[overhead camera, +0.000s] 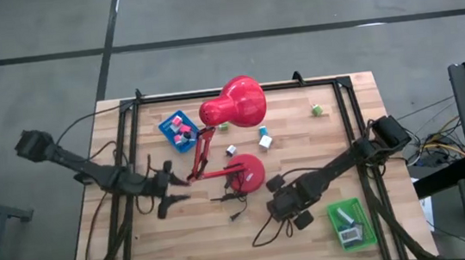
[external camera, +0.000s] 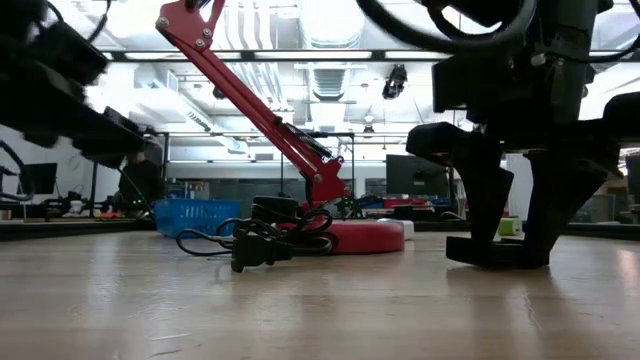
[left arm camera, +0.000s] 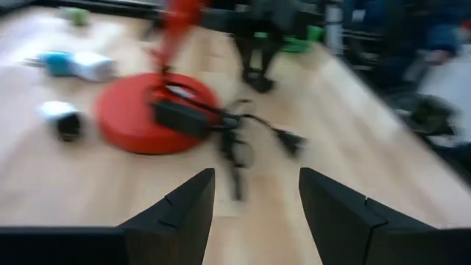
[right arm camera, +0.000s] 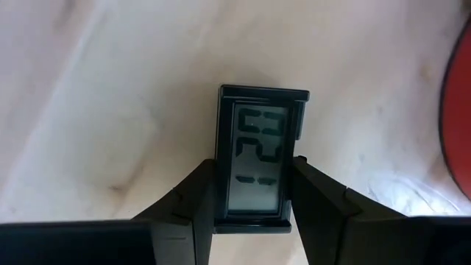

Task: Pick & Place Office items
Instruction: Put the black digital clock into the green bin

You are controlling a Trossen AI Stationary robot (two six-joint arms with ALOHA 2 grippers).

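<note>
right gripper (right arm camera: pixel 246 210) pinching a small dark flat rectangle with a grey digit display (right arm camera: pixel 259 156), fingers (right arm camera: pixel 193 199) pressed on its two long sides, held low over bare wood. in the high view the right gripper (overhead camera: pixel 276 185) sits just right of the red lamp base (overhead camera: pixel 246 172), near-centre of the table (overhead camera: pixel 210 245); the display piece itself is too small to pick out there. in the low view the right gripper (external camera: pixel 500 255) reaches down to the tabletop on the right side.

left gripper (left arm camera: pixel 256 199) spread, nothing between its fingers (left arm camera: pixel 184 210), aimed across the wood at the lamp base (left arm camera: pixel 147 118) and its black cord and plug (left arm camera: pixel 235 136). in the high view the left gripper (overhead camera: pixel 172 188) is at the left-centre of the table, just left of the lamp arm (overhead camera: pixel 202 155), fingers apart.

red desk lamp head (overhead camera: pixel 234 104) lies toward the far centre. blue tray (overhead camera: pixel 178 129) at far left of the lamp, pink and white small blocks in it. green tray (overhead camera: pixel 351 224) near right corner with white and dark flat pieces inside. loose items on the wood: green block (overhead camera: pixel 318 110) far right, teal-white block (overhead camera: pixel 263 132) and white block (overhead camera: pixel 264 142) right of the lamp arm, small dark-white piece (overhead camera: pixel 230 150) beside the arm.
</note>
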